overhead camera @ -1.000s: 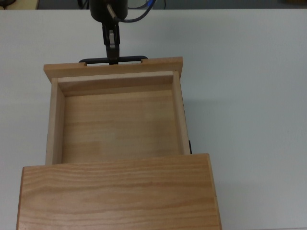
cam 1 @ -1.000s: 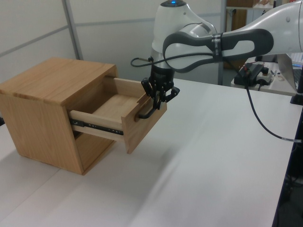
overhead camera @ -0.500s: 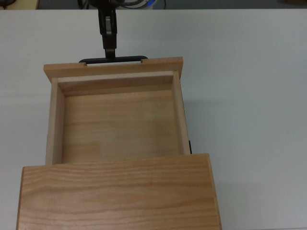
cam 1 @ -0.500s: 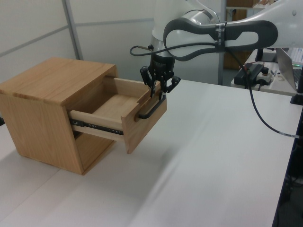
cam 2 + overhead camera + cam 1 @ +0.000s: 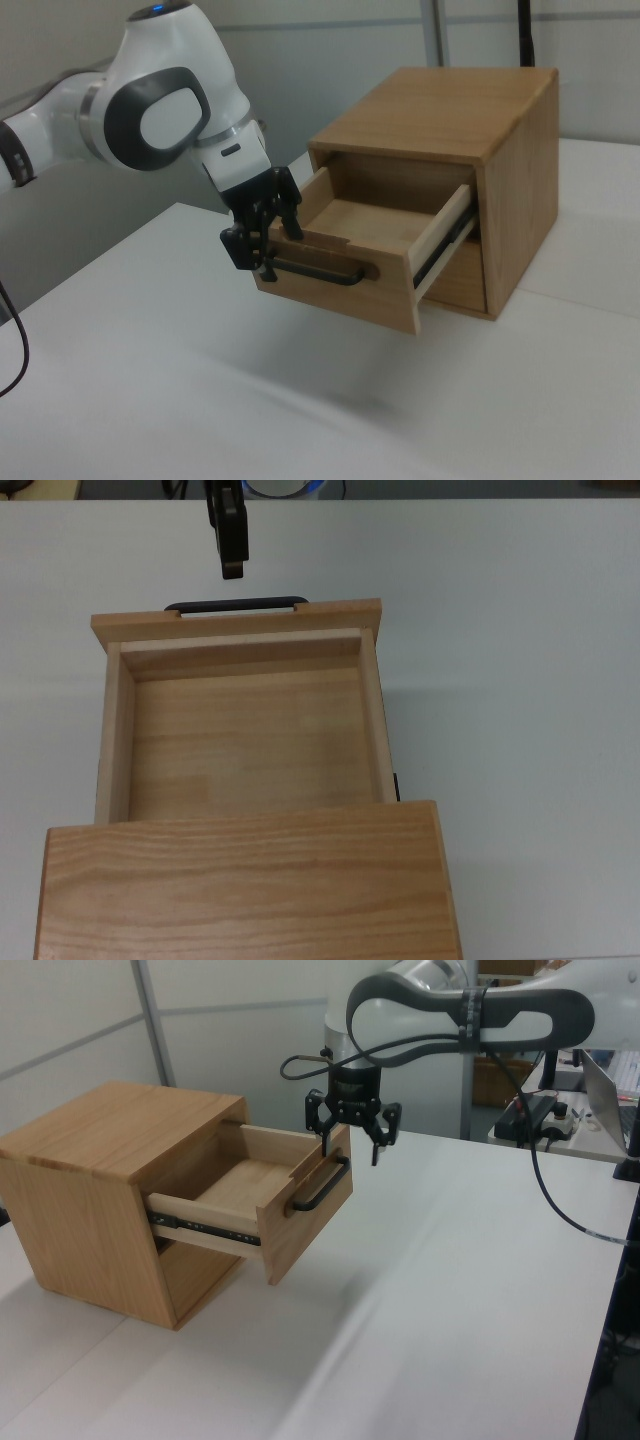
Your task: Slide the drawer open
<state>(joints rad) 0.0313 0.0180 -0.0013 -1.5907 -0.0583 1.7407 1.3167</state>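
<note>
Your drawer (image 5: 262,1203) sits pulled well out of the cabinet (image 5: 95,1190). Hand (image 5: 352,1138) is released, fingers spread, just above the bar handle (image 5: 322,1183), not touching.

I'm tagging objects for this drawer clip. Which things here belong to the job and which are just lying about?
Part of the job:
- drawer, pulled out of the cabinet
- its black handle
- gripper, open, clear of the handle

Just there:
- cabinet that houses the drawer
- white table
- cables and gear behind the table
</note>
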